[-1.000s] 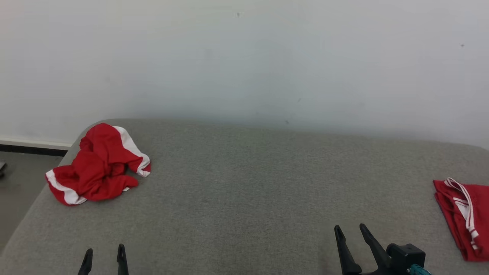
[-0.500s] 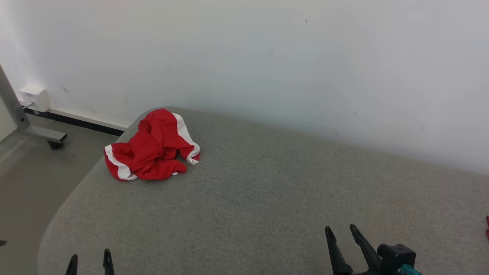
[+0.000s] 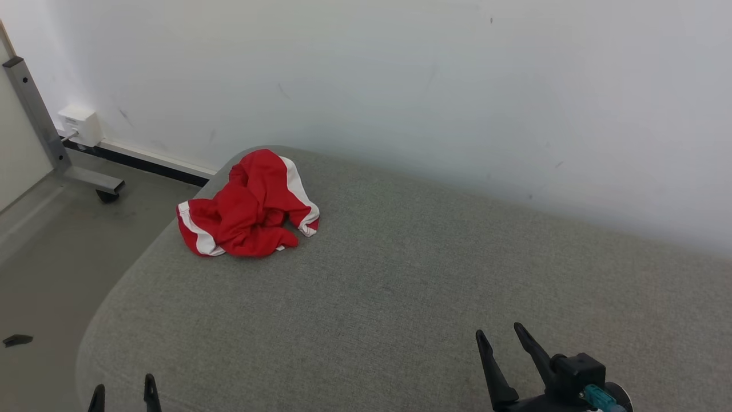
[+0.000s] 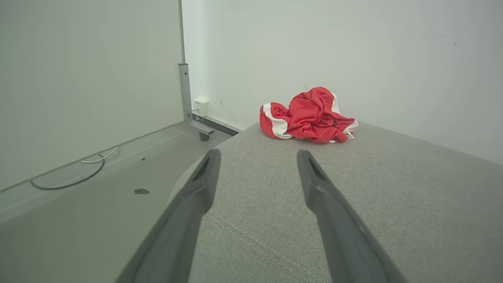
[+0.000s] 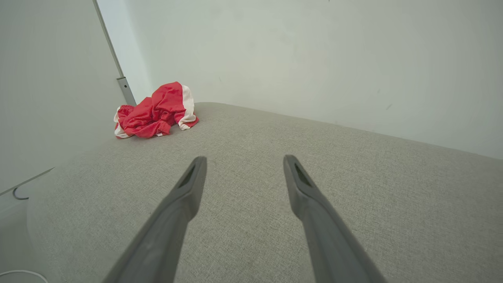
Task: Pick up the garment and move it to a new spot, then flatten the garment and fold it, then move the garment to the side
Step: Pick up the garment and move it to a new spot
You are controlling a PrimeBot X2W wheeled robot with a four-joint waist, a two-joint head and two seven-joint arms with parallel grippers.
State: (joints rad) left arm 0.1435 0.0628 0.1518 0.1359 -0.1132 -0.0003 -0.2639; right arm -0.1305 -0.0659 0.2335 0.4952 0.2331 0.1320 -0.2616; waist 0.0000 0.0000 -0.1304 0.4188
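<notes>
A crumpled red garment (image 3: 246, 209) with white stripes lies at the far left corner of the grey padded surface (image 3: 412, 286), close to its rounded edge. The left wrist view has the garment (image 4: 308, 116) straight ahead past the fingertips; the right wrist view has the garment (image 5: 155, 111) far off to the upper left. My left gripper (image 3: 123, 389) is open at the near left edge, well short of the garment. My right gripper (image 3: 500, 337) is open at the near right, over bare surface. Both hold nothing, as the left gripper (image 4: 257, 155) and right gripper (image 5: 243, 161) views confirm.
A white wall (image 3: 400, 86) backs the surface. To the left is bare floor (image 3: 51, 246) with a metal post on a castor (image 3: 106, 194), a white wall box (image 3: 80, 123), a cable (image 4: 70, 177) and a small dark scrap (image 3: 17, 340).
The head camera has swung left: the crumpled garment now sits nearer the view's centre and the second red garment at the right has left the view. Both grippers stay open.
</notes>
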